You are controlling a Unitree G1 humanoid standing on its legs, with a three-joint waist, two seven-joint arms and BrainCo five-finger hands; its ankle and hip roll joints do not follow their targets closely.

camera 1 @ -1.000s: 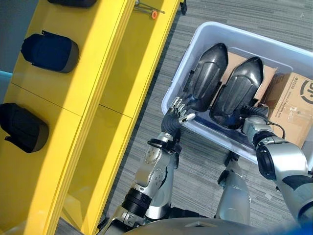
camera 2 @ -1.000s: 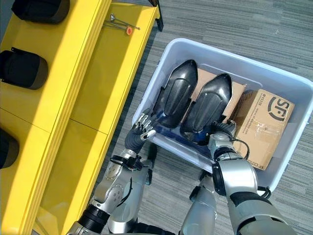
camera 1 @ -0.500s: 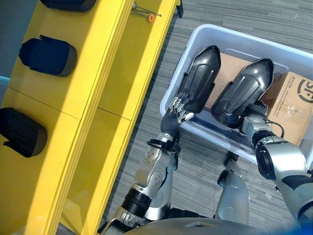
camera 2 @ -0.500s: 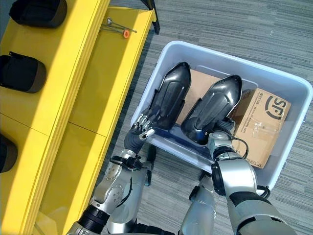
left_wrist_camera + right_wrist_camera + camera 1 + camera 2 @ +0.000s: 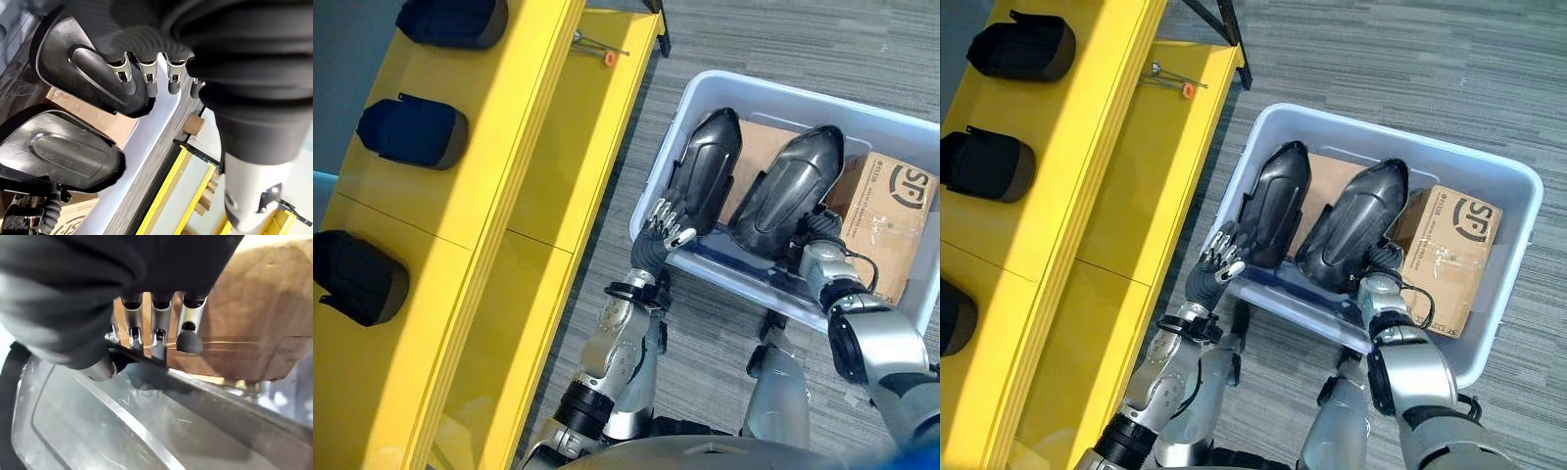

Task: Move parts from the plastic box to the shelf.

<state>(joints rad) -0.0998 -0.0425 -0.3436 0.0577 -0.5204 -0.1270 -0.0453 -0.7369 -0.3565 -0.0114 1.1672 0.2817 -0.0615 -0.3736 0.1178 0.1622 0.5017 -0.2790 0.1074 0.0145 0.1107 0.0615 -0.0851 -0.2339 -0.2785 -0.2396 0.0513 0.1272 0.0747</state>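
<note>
Two black shell-shaped parts stand side by side, tilted, in the translucent white plastic box [image 5: 783,93]. My left hand [image 5: 668,220] is at the near end of the left part [image 5: 705,171], and in the left wrist view its fingers [image 5: 146,78] are spread over that part's edge. My right hand [image 5: 156,338] pinches the near edge of the right part [image 5: 788,191]; in the eye views that part hides the fingers. The yellow shelf [image 5: 509,147] runs along the left.
A cardboard box [image 5: 886,211] lies at the right end of the plastic box. Three black parts [image 5: 416,132] rest on the shelf's upper board. A thin tool with an orange tip [image 5: 607,57] lies on the lower board. Grey carpet surrounds the box.
The camera view has shifted. The right part swung a little to the right. Both hands stay at the parts' near ends.
</note>
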